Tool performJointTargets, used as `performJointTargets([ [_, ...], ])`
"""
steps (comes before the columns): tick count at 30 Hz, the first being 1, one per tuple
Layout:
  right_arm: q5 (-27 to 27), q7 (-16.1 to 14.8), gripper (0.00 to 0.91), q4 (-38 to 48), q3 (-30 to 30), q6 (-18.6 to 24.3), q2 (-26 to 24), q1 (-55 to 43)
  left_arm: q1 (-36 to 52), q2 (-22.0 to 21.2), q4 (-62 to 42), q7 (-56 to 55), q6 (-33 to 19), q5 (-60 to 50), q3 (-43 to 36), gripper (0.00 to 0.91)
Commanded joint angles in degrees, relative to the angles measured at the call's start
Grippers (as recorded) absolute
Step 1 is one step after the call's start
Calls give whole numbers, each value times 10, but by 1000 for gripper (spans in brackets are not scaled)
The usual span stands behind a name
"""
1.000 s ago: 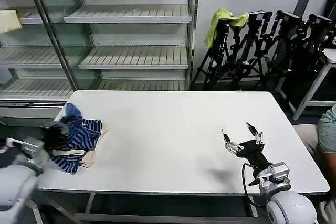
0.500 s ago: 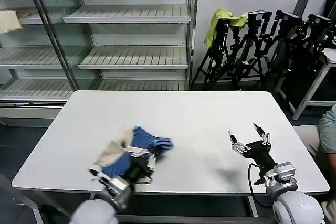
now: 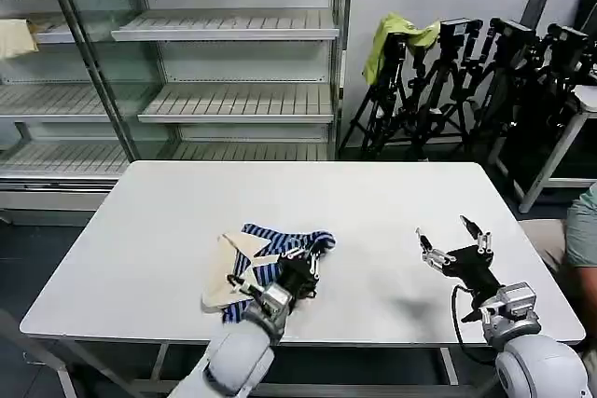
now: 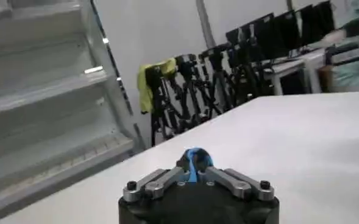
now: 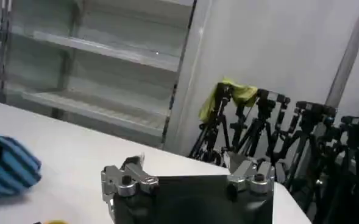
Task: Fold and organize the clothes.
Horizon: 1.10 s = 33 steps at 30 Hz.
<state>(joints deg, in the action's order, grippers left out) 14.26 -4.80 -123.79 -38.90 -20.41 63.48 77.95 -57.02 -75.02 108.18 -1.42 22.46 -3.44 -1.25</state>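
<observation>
The clothes, a blue and black striped shirt with cream trim, lie bunched near the front middle of the white table. My left gripper sits at the bundle's right side, shut on a fold of it. In the left wrist view a pinch of blue cloth stands up between the closed jaws of the left gripper. My right gripper hovers open over the table's front right, well apart from the shirt. The right wrist view shows the right gripper with nothing between its fingers and the shirt farther off.
Metal shelving stands behind the table, with a pale beige cloth on one shelf. Black tripods at the back right carry a yellow-green cloth. A person's sleeve shows at the right edge.
My left arm has swung from the table's left edge to the front middle, carrying the shirt with it. The right gripper has drifted slightly right and stays open.
</observation>
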Motion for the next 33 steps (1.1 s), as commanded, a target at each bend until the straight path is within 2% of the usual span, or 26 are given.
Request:
performJointTargets([
  [1,6,0,907,4,2,-1,-4,-13,98,-40,-107,-2,-21,-25,-30,10],
  [8,14,4,907,10,2,-7,-13,-33,91,-24,-69,-11,20,29,-71,10],
  [9,14,7,907,12,4,-7,-12,-36,89,-25,-66,-18,29,31,-74,897],
  [11,13,14,907,15,6,-8,-12,-41,86,-26,-54,-41,31,61,-79,907],
  [13,12,58,907,17,19,-2,-11,-50,76,-24,-29,-55,30,104,-82,907],
  [15,5,42,907,20,22,-25,-7,-65,60,-22,-1,-59,22,121,-81,907],
  [17,-2,39,907,27,30,-28,-4,-77,45,-22,16,-60,15,129,-75,907],
  [24,-8,37,907,54,62,-14,9,-113,16,-13,49,-45,-18,121,-34,907],
  [27,-9,31,907,67,70,-8,11,-121,2,7,87,-27,-29,110,27,907],
  [30,-10,24,907,85,83,1,21,-138,-40,45,112,-4,-80,78,114,907],
  [33,-10,19,907,95,95,15,30,-149,-120,86,139,12,-133,42,247,907],
])
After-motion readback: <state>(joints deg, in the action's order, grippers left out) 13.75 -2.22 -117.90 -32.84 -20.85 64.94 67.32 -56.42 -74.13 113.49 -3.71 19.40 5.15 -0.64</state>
